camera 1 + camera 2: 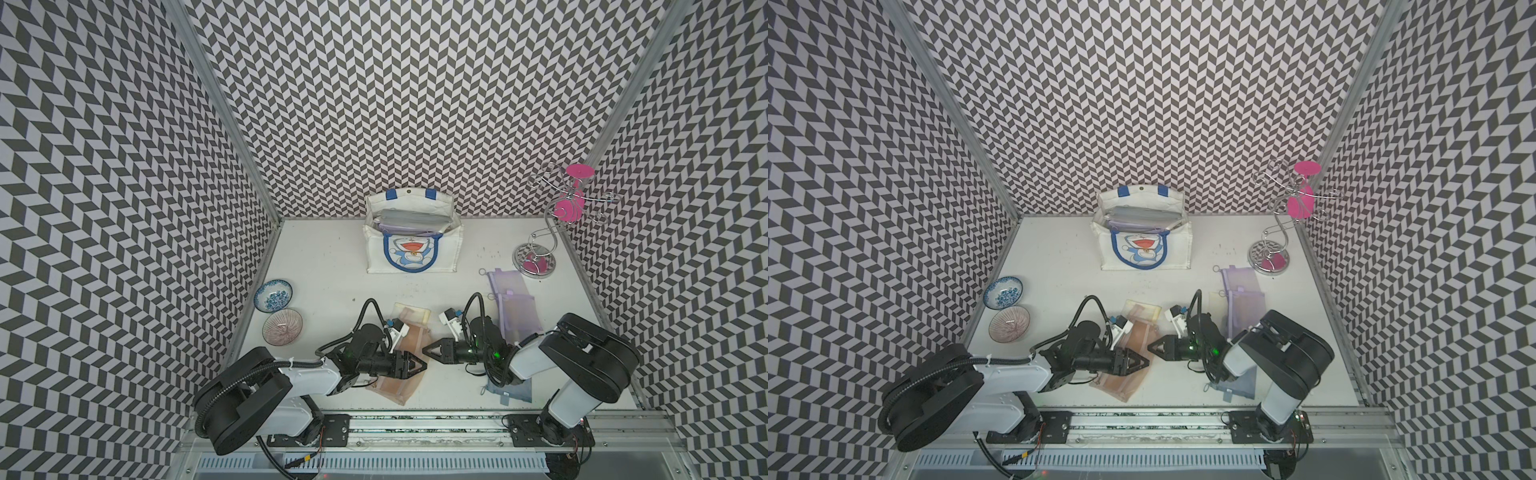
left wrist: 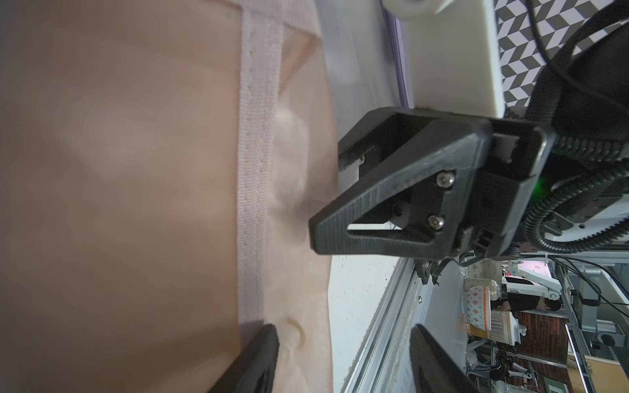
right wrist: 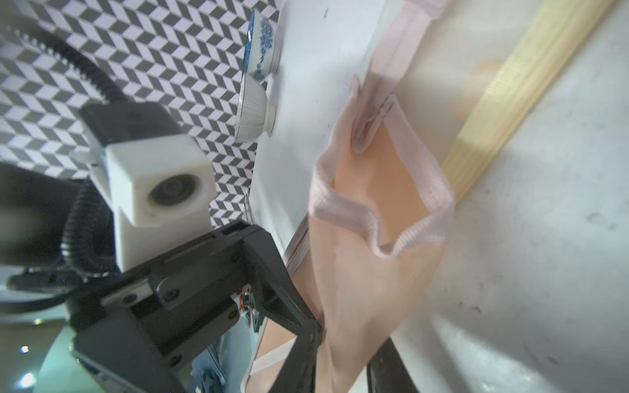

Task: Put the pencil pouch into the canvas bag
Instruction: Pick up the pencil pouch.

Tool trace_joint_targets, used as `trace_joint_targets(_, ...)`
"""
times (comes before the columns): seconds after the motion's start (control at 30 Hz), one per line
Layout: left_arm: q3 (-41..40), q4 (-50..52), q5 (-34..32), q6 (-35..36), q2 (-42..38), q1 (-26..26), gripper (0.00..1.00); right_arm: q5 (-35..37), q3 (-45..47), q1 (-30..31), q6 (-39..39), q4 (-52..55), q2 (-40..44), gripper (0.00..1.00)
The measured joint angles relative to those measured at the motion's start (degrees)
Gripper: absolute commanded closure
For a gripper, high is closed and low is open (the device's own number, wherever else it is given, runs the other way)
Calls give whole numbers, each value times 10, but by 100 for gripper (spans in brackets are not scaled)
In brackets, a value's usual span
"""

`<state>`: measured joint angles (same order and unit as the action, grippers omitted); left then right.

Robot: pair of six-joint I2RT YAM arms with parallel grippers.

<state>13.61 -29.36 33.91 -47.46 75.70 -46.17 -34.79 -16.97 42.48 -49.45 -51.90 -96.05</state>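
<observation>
Pencil pouch [image 3: 367,279]: grab step, well apart from bag [image 1: 444,253].
R gripper [image 1: 428,352] clamped on its edge; L gripper [image 1: 419,365] over it, fingers apart. Next: lift, carry over bag's open top.

Your left gripper [image 1: 417,366] and right gripper [image 1: 429,350] face tip to tip well in front of the canvas bag [image 1: 376,253], both forearms low. Left jaws stand apart; right jaws pinch the pencil pouch [image 3: 357,299].

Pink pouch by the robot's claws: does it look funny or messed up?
Yes. The pink pouch is bunched and wrinkled where the right gripper pinches its edge, and its mouth sags open instead of lying flat. Nothing looks spilled or broken.
</observation>
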Motion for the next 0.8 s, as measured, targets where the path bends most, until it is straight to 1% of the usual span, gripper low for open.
trace_joint_targets(0.07,0,0,0,0,-3,0,37,-1,-2,0,1,-1,-1,96)
trace_joint_targets(0.13,1,5,-1,2,-5,0,37,-4,-5,-1,3,-2,-1,100)
trace_joint_targets(0.23,12,40,-10,15,-25,-1,37,-6,-5,-4,9,-1,0,100)
trace_joint_targets(0.3,27,77,-24,28,-57,-1,37,-5,-5,-7,20,13,12,100)
trace_joint_targets(0.43,85,159,-59,71,-152,16,37,7,-5,-10,68,83,101,100)
trace_joint_targets(0.5,113,189,-68,93,-194,44,37,16,-13,-10,101,129,158,100)
trace_joint_targets(0.6,137,219,-72,127,-243,108,37,32,-31,-10,153,194,238,100)
trace_joint_targets(0.67,144,234,-69,150,-260,154,37,41,-43,-11,183,233,287,100)
trace_joint_targets(0.73,144,243,-60,167,-268,188,36,46,-52,-15,202,261,329,100)
trace_joint_targets(0.8,144,245,-48,181,-272,210,34,45,-60,-21,220,281,372,100)
